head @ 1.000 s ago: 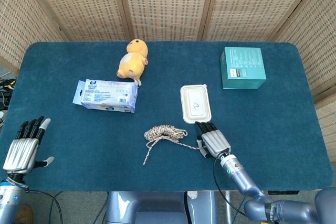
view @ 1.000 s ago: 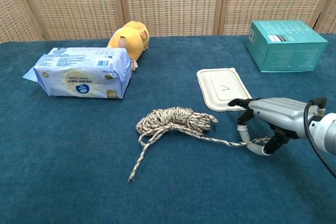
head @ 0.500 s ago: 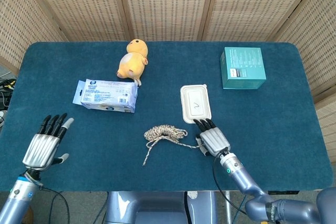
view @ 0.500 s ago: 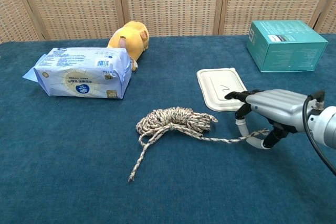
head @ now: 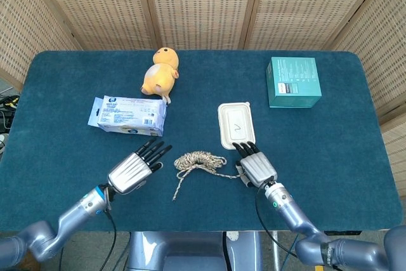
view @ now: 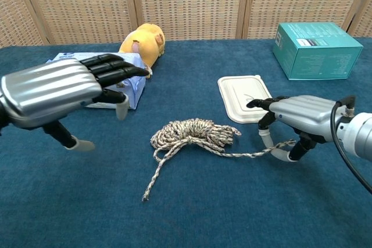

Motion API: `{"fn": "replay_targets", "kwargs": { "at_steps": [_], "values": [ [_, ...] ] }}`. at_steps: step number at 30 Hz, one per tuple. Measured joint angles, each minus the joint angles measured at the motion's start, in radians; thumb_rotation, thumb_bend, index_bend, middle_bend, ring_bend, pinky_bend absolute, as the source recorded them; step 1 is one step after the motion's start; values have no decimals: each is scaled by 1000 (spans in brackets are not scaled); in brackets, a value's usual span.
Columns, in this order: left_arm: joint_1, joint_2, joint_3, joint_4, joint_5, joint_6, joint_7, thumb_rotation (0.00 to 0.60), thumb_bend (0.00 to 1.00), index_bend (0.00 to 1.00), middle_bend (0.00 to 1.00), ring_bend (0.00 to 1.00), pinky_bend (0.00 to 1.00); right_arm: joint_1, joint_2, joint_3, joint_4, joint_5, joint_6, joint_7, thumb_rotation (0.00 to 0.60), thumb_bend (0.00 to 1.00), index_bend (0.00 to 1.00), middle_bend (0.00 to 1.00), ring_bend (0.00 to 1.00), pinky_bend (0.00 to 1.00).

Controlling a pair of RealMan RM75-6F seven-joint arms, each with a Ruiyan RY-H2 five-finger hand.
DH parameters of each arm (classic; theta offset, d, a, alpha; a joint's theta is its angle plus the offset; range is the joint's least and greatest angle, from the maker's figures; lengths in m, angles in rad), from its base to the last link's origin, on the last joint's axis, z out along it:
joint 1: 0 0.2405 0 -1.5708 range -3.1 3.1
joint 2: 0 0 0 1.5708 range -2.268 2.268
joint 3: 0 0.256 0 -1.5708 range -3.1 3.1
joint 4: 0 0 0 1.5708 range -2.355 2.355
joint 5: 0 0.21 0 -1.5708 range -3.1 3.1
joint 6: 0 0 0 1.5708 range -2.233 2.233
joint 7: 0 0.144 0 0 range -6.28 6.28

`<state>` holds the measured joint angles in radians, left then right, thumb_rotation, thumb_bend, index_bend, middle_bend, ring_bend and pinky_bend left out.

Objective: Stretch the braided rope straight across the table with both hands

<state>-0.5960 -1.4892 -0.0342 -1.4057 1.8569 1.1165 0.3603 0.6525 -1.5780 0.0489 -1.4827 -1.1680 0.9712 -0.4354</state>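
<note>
The braided rope [head: 200,160] [view: 195,133] lies bunched in a coil at the table's middle. One loose end [view: 150,190] trails toward the front; another strand runs right to my right hand [head: 255,168] [view: 295,123]. That hand pinches this strand end [view: 278,149] between thumb and a finger, just in front of the white lid. My left hand [head: 134,169] [view: 61,90] hovers left of the coil with fingers spread, holding nothing and apart from the rope.
A white lidded tray [head: 236,125] [view: 246,97] lies just behind my right hand. A blue wipes pack [head: 129,115] and a yellow plush duck [head: 160,72] sit at the back left. A teal box [head: 292,82] stands back right.
My left hand has swept in from the table's left front edge toward the coil. My right hand has stayed nearly in place, still holding the strand.
</note>
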Motion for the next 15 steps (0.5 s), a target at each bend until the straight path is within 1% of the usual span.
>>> {"fn": "replay_targets", "kwargs": {
  "at_steps": [3,8,12,15],
  "values": [
    [-41,-40,8,32,30,-22,4,600,45,429,0,0,0,1,-2,3,4,6,-7,-2,600,443,648,0,0,0],
    [-78,-75,26,71,61,-35,7,600,60,433,0,0,0,1,-5,5,12,10,-14,-2,600,441,652,0,0,0],
    [-105,-97,55,112,86,-51,8,600,94,447,0,0,0,1,-8,4,18,11,-19,-7,600,439,653,0,0,0],
    [-121,-114,77,136,95,-62,8,600,101,453,0,0,0,1,-10,3,21,13,-22,-14,600,442,654,0,0,0]
  ]
}}
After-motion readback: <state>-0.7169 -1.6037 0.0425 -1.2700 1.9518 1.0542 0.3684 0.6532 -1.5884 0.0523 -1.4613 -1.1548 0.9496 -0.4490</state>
